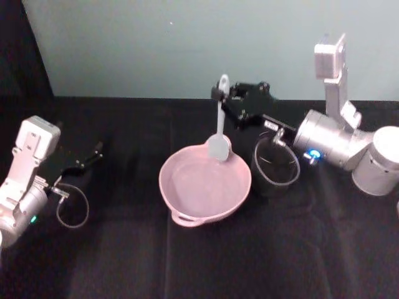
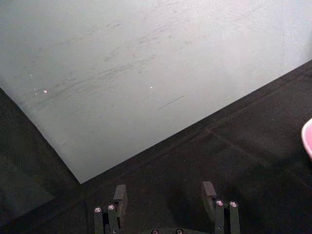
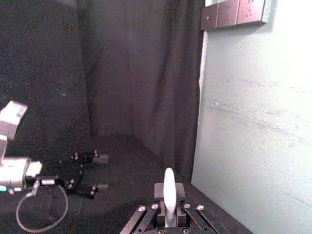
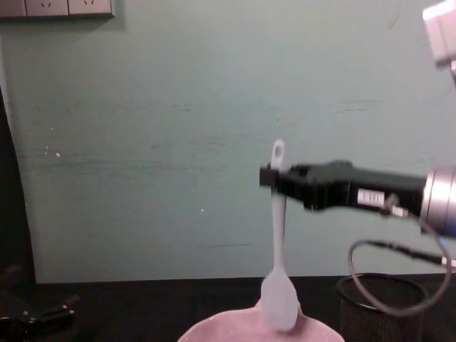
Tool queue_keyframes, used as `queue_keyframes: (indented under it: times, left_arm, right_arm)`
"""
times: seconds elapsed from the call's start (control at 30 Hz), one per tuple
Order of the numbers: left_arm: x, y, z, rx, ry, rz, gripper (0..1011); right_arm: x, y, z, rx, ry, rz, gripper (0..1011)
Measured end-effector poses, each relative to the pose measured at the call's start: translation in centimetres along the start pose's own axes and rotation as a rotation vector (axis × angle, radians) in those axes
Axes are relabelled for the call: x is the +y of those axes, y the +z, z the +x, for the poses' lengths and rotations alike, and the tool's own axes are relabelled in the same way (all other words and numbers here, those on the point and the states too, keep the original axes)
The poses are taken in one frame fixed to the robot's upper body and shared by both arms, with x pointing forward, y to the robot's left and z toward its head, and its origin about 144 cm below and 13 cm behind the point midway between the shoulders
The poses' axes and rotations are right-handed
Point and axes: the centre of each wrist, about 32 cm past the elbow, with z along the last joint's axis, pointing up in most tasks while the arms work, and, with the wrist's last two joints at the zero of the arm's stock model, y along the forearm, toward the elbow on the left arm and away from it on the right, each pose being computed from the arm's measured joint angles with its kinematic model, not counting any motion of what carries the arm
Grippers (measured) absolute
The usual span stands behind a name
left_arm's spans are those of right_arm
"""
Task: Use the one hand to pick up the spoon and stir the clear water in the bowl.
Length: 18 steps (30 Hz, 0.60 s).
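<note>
My right gripper is shut on the upper handle of the white spoon, which hangs upright. The spoon's oval end is level with the far rim of the pink bowl; whether it touches the water I cannot tell. The water itself is hardly visible. In the right wrist view the spoon's handle stands up between the right fingers. My left gripper rests open over the black cloth at the far left, well away from the bowl.
A black wire-mesh cup stands right beside the bowl on its right, under my right wrist. A pale green wall runs along the back of the black-covered table. A slice of the bowl's rim shows in the left wrist view.
</note>
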Motion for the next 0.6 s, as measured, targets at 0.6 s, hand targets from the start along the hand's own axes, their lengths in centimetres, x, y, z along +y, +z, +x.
queue_keyframes:
  times: [0.6]
  left_arm:
    - [0.0,0.0,0.0,0.000,0.000,0.000,1011]
  right_arm:
    - [0.0,-3.8,-2.6,0.091,0.098,0.010,118]
